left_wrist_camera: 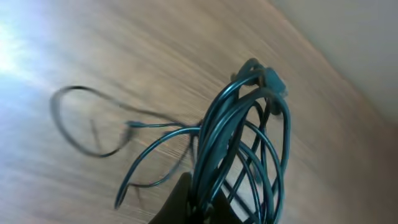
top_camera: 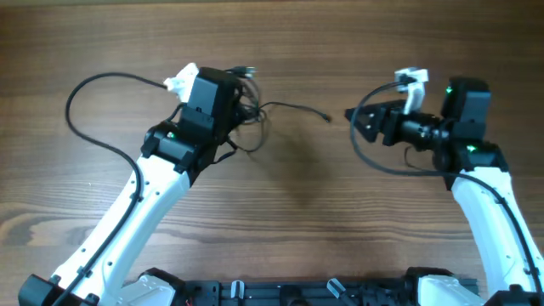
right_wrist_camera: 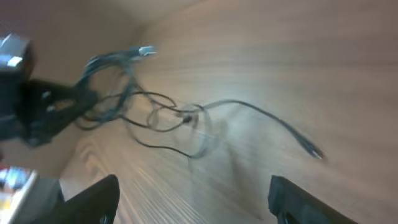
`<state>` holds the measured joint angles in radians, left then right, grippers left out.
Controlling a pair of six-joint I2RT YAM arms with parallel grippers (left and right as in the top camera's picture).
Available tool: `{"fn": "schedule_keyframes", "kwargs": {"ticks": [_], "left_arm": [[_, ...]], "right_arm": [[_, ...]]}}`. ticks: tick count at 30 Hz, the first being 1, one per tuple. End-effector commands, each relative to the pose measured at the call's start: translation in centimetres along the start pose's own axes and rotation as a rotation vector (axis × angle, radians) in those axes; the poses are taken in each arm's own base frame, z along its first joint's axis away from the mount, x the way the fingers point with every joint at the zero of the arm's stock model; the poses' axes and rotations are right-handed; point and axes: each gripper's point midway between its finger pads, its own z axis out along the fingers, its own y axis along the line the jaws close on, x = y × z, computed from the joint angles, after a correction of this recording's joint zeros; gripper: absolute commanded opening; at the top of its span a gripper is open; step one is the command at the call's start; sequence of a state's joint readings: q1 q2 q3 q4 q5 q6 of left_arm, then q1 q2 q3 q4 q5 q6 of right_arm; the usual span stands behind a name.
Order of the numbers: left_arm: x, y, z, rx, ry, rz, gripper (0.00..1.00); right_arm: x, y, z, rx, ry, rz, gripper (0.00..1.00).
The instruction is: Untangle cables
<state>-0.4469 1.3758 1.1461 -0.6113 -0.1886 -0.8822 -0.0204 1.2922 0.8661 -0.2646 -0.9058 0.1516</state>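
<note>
Sideways, the right gripper (top_camera: 351, 116) points open at cables (left_wrist_camera: 214, 124) clenched in left gripper (left_wrist_camera: 198, 208).

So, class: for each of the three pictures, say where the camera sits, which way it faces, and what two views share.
Overhead: above the table, looking straight down; both arms, left tool and right tool show.
Left wrist: looks along its shut tool at the gripped cables.
Right wrist: faces across the table between its open fingers towards the left tool.
Shared: all show the cables.
</note>
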Motion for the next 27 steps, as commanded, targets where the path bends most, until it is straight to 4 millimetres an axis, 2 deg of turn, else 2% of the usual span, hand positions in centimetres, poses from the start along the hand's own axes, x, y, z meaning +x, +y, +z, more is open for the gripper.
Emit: {"fn": "schedule_keyframes", "kwargs": {"ticks": [1, 2, 3, 8, 9, 10, 12, 14, 17, 18, 19, 20, 22, 24, 26, 27], "left_arm": [[2.0, -2.8, -0.3, 0.118, 0.061, 0.231, 0.04], [2.1, -3.0, -0.4, 0.124, 0.06, 0.233, 0.04], [2.2, -3.1, -0.4, 0.133, 0.068, 0.232, 0.04], [2.9, -5.1, -0.8, 0.233, 0.109, 0.205, 0.04], [3.3, -5.8, -1.1, 0.277, 0.14, 0.187, 0.04], [3.8, -6.3, -1.3, 0.306, 0.166, 0.189, 0.04], [3.5, -5.3, -1.0, 0.256, 0.153, 0.187, 0.04], [2.1, -2.5, -0.3, 0.125, 0.093, 0.17, 0.04], [-1.5, 5.8, 0.0, -0.207, -0.03, -0.098, 0.04], [-2.1, 7.7, -0.2, -0.265, -0.04, -0.177, 0.04], [-2.5, 8.7, -0.3, -0.289, -0.046, -0.221, 0.04], [-3.4, 10.1, -0.4, -0.321, -0.062, -0.284, 0.04], [-4.2, 11.2, -0.4, -0.335, -0.072, -0.326, 0.04], [-4.4, 11.5, -0.4, -0.337, -0.072, -0.339, 0.04], [-4.3, 11.2, -0.3, -0.321, -0.062, -0.34, 0.04], [-4.2, 10.7, -0.2, -0.297, -0.048, -0.336, 0.04]], "right_arm": [[1.1, 4.9, 2.6, -0.165, 0.054, -0.17, 0.85], [2.2, 6.6, 4.1, -0.221, 0.086, -0.249, 0.85], [2.8, 7.2, 4.8, -0.24, 0.101, -0.281, 0.87], [6.4, 7.7, 10.6, -0.261, 0.197, -0.298, 0.87], [6.4, 8.1, 11.7, -0.28, 0.188, -0.278, 0.82], [5.9, 8.3, 12.2, -0.29, 0.168, -0.259, 0.5], [5.4, 8.3, 12.0, -0.295, 0.163, -0.179, 0.04], [4.8, 7.8, 10.6, -0.332, 0.17, -0.133, 0.04], [1.7, 5.0, 5.3, -0.405, 0.107, -0.038, 0.04], [0.5, 3.3, 3.9, -0.381, 0.069, 0.004, 0.04], [0.0, 2.0, 3.2, -0.348, 0.046, 0.037, 0.04], [-1.0, -1.1, 1.7, -0.256, -0.003, 0.109, 0.04], [-1.0, -5.6, 0.5, -0.073, -0.041, 0.273, 0.04], [1.0, -10.2, -0.6, 0.167, -0.033, 0.432, 0.04], [3.4, -12.2, -1.0, 0.32, 0.021, 0.497, 0.04], [3.8, -12.2, -1.0, 0.329, 0.037, 0.49, 0.12]]}}
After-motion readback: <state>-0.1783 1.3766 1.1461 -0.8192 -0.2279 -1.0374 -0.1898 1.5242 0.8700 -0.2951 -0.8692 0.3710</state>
